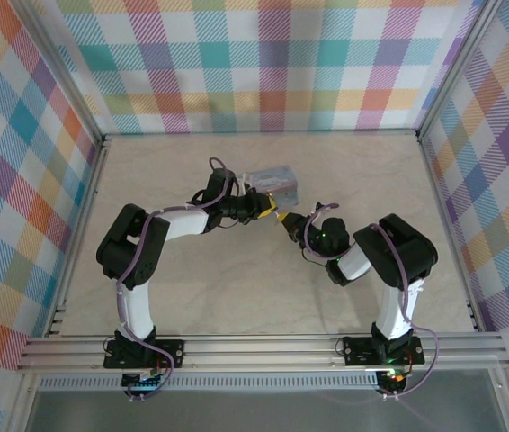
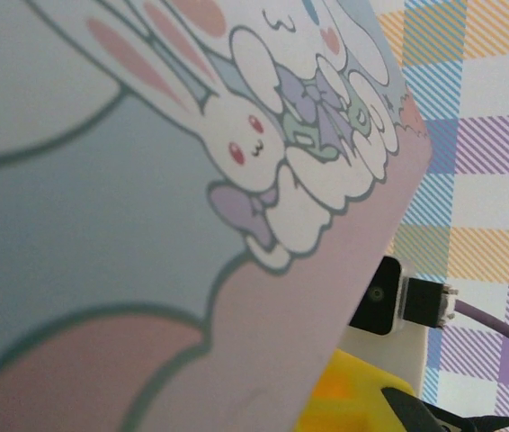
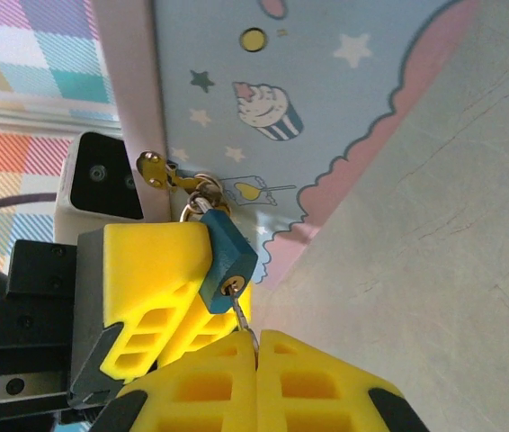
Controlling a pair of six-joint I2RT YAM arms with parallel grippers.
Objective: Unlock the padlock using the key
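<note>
Silvery thin metal key (image 3: 240, 311), pinched by right tool (image 3: 256, 340), could bend if twisted askew inside the bluish padlock (image 3: 227, 256) clamped by left tool (image 3: 208, 292).

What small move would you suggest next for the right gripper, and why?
Probably a gentle twist of the right gripper about the key's axis. The key already sits in the keyhole of the padlock, pinched by the right gripper. The padlock hangs shut on the tin, and the left gripper appears to clamp it steady.
</note>
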